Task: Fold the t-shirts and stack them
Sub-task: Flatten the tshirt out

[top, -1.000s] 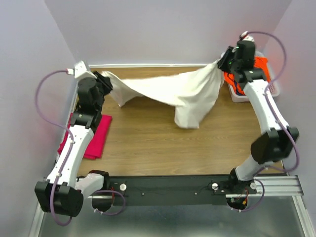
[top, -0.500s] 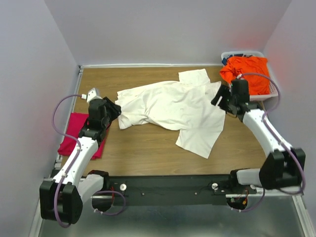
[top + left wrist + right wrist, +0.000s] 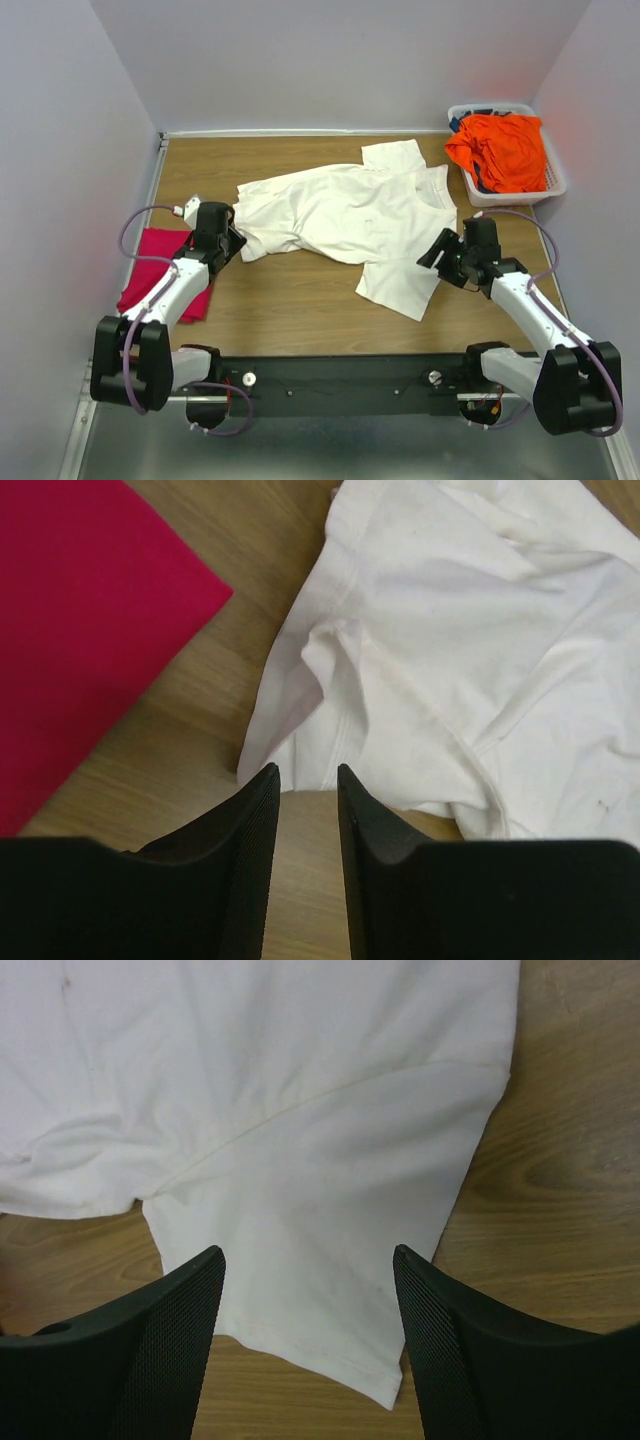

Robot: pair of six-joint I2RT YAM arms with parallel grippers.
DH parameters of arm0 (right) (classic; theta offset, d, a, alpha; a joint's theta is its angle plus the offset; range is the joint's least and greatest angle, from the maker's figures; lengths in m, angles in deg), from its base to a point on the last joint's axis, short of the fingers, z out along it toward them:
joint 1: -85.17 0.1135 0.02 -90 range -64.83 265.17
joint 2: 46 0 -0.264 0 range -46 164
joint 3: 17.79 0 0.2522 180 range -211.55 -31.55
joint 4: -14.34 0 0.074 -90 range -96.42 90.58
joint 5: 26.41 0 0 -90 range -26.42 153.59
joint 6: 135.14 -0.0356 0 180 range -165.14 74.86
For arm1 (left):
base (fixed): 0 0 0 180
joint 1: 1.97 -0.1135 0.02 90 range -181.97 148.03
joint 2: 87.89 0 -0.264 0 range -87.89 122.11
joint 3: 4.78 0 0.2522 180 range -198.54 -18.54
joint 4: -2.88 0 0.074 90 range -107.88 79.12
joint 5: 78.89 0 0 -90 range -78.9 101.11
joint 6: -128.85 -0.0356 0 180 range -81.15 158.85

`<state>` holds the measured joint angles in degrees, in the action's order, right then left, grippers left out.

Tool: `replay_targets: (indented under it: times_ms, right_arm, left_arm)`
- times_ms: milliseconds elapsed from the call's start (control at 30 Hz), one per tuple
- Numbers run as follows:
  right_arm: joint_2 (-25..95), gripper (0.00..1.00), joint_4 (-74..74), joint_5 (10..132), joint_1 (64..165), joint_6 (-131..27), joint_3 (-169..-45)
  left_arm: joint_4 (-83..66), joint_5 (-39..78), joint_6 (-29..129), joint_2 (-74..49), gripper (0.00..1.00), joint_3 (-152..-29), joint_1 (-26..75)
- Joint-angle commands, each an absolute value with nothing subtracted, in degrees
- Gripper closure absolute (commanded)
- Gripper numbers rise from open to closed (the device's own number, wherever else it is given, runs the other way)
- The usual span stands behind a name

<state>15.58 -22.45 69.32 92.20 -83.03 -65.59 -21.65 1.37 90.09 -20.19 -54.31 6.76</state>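
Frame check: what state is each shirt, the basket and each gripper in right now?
white shirt: unfolded, spread rumpled on the table, not gripped.
pink shirt: folded flat at the table's left edge.
orange shirt: crumpled in the basket.
basket: upright, holding the orange shirt.
left gripper: slightly open, empty, at the white shirt's edge.
right gripper: wide open, empty, over the white shirt.

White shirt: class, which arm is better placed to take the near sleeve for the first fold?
Right. The right pincer, open, straddles that sleeve in its wrist view; the left pincer sits at the white shirt's opposite end, beside the pink shirt.
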Motion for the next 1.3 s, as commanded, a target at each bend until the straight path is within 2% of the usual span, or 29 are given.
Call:
replay_targets:
  times_ms: [0, 333, 633, 833, 1100, 1267]
  right_arm:
    - [15.87, 0.25, -19.55, 72.64, 92.03, -84.69, -62.32]
    - [17.18, 0.25, -18.41, 73.08, 91.94, -84.51, -60.56]
    - [18.33, 0.25, -18.14, 73.96, 91.94, -84.25, -58.62]
    - [18.06, 0.27, -20.33, 73.78, 92.03, -84.51, -58.62]
    - [17.90, 0.34, -27.37, 76.77, 91.94, -85.92, -58.36]
    - [15.87, 0.35, -30.10, 75.71, 91.94, -87.94, -57.22]
  left_arm:
    - [-21.16, -3.56, 91.67, -16.36, 0.62, -60.11, 6.64]
    - [-20.64, -7.00, 91.32, -5.99, 0.58, -65.39, 6.56]
    - [-21.60, -8.23, 91.58, -2.20, 0.58, -68.38, 6.56]
    - [-21.08, -6.92, 91.06, -0.44, 0.72, -67.94, 6.56]
    - [-20.55, -5.95, 90.53, -1.93, 0.74, -66.62, 6.56]
    - [-20.55, -5.24, 90.79, -2.99, 0.74, -66.62, 6.56]
